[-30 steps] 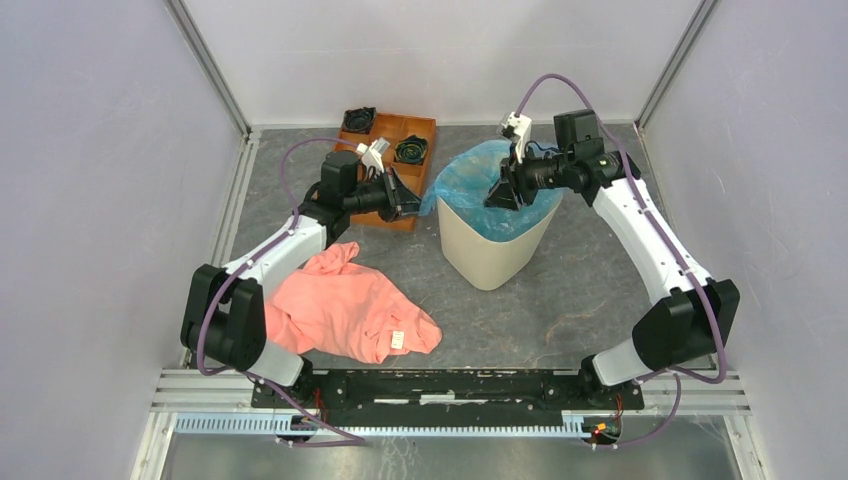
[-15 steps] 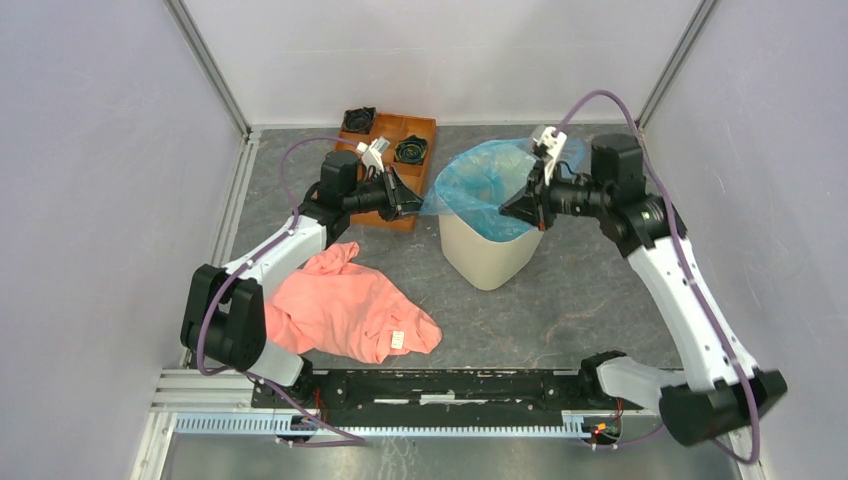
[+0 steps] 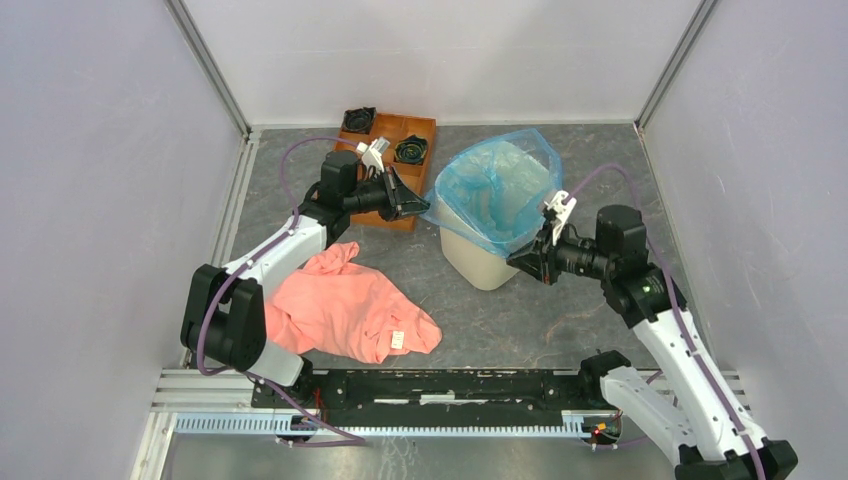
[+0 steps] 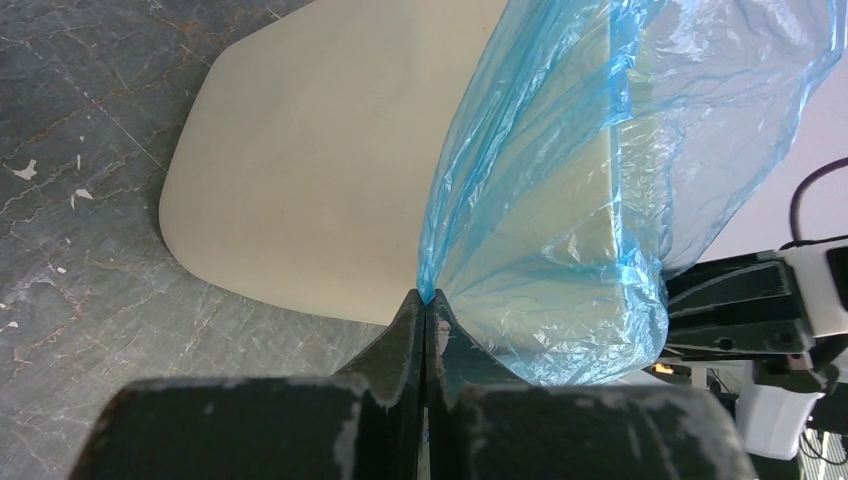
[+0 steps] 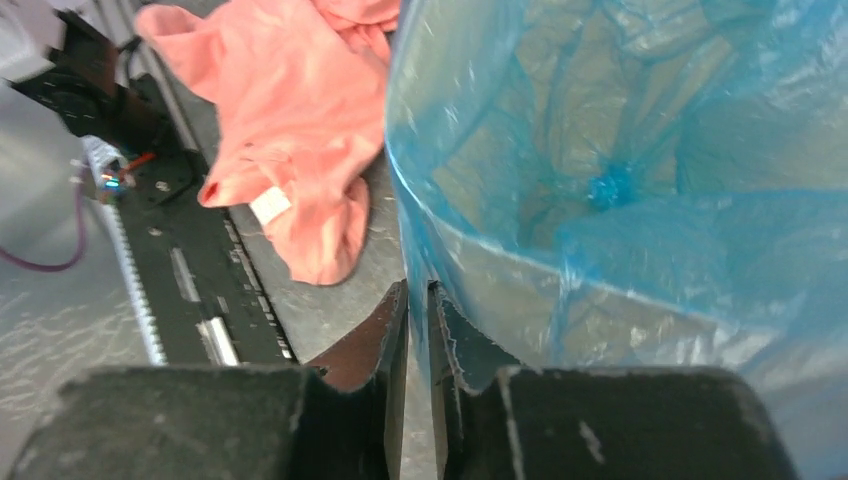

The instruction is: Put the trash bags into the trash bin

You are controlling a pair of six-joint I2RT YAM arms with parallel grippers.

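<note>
The light-blue trash bag point(image 3: 495, 190) is spread open over the mouth of the cream trash bin point(image 3: 468, 258), which stands upright mid-table. My left gripper point(image 3: 412, 205) is shut on the bag's left edge, just left of the bin. The left wrist view shows its jaws point(image 4: 425, 297) pinching the film beside the bin's wall point(image 4: 300, 170). My right gripper point(image 3: 520, 262) is at the bin's near-right side, shut on the bag's edge. In the right wrist view the film point(image 5: 620, 150) runs between its nearly closed jaws point(image 5: 418, 292).
A salmon-pink garment point(image 3: 345, 310) lies on the table left of the bin, near the left arm's base; it also shows in the right wrist view point(image 5: 290, 110). An orange-brown tray point(image 3: 420, 128) with black round parts stands at the back left. Walls enclose three sides.
My right gripper has swung from over the middle of the bin's mouth down to its near-right side, pulling the bag's edge with it. The bag's mouth is stretched wider. The left gripper has stayed put.
</note>
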